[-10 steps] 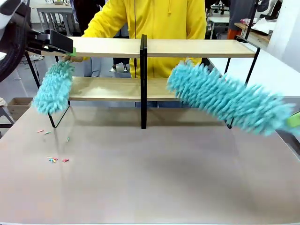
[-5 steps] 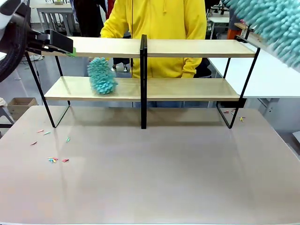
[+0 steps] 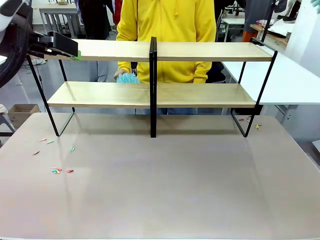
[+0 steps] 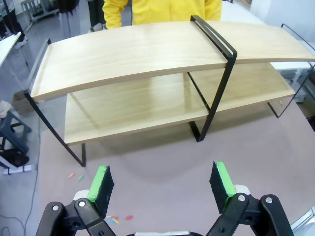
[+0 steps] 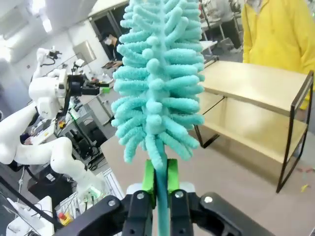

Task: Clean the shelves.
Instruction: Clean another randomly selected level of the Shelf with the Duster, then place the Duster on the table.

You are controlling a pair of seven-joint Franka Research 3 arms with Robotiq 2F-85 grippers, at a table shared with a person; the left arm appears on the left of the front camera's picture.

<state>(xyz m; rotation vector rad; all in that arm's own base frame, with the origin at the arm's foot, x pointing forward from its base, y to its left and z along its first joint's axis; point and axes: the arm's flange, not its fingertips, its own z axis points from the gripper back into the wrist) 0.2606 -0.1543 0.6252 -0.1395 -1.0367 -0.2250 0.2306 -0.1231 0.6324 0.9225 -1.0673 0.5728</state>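
So I'm pinching the fluffy teal chenille duster (image 5: 160, 88) by its thin handle, right gripper (image 5: 158, 184) clamped; left gripper (image 4: 162, 184) is hanging spread. Feels light, floppy.

I see the shelves (image 3: 200, 95): pale smooth wood boards, slight sheen, in a thin matt black metal frame. Tabletop (image 3: 165, 190) under them looks matt grey-beige, smooth. Duster (image 5: 160, 83) in my right pincer (image 5: 158, 183): fluffy teal chenille cloth; green pads look rubbery.
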